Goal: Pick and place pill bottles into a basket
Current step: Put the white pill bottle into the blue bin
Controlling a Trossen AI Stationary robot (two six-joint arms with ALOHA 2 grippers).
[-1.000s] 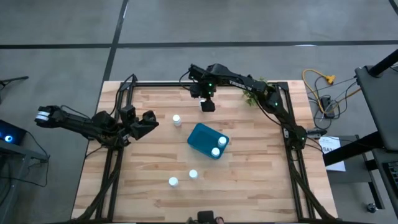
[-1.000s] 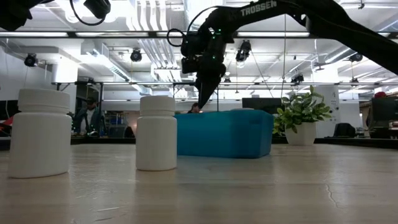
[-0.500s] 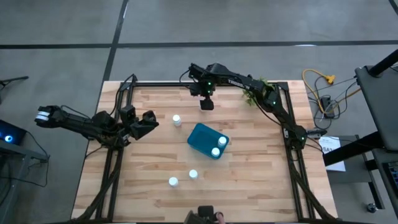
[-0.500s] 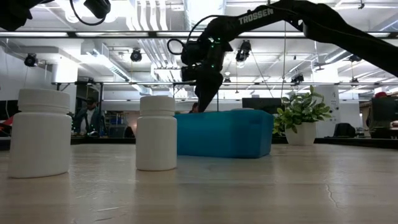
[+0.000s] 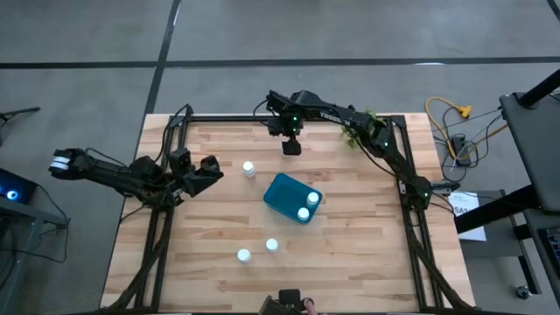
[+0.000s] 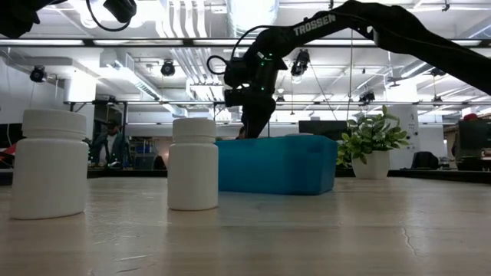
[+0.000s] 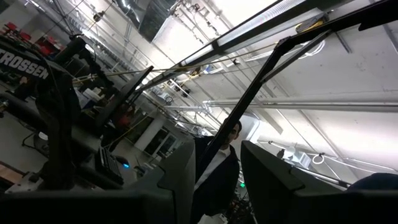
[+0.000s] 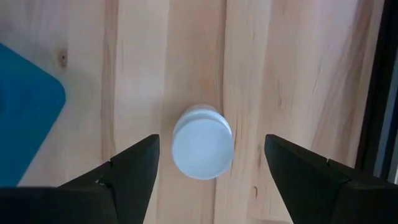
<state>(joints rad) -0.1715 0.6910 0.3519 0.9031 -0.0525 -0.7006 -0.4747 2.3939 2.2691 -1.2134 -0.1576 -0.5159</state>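
White pill bottle (image 8: 202, 142) betw. wide-open right gripper (image 8: 211, 163) fingers, untouched.

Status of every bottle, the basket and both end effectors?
Right end effector: open, above a bottle, not gripping.
Bottle under it: upright on the table, free.
Left end effector: open, empty, at the table's left side.
Basket: on the table, partly filled.
Bottles inside: two, caps up.
Loose bottles: three, upright, outside the basket.
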